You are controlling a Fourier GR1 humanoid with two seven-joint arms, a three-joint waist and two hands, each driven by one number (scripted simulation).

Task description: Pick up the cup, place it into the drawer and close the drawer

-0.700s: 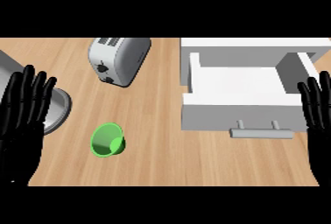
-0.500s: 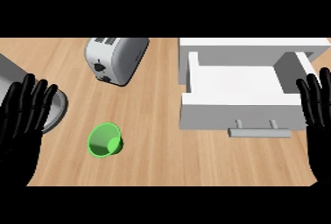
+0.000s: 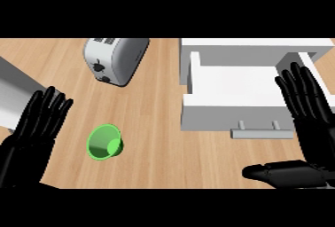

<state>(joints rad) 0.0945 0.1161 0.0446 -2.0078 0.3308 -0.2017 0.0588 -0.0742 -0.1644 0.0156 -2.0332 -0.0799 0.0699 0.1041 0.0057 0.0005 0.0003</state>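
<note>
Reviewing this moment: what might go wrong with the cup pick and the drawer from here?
The green plastic cup stands upright on the wooden counter, so it may tip over when the open left hand reaches it. The open right hand overlaps the open white drawer near its handle, and could nudge it shut early.
</note>
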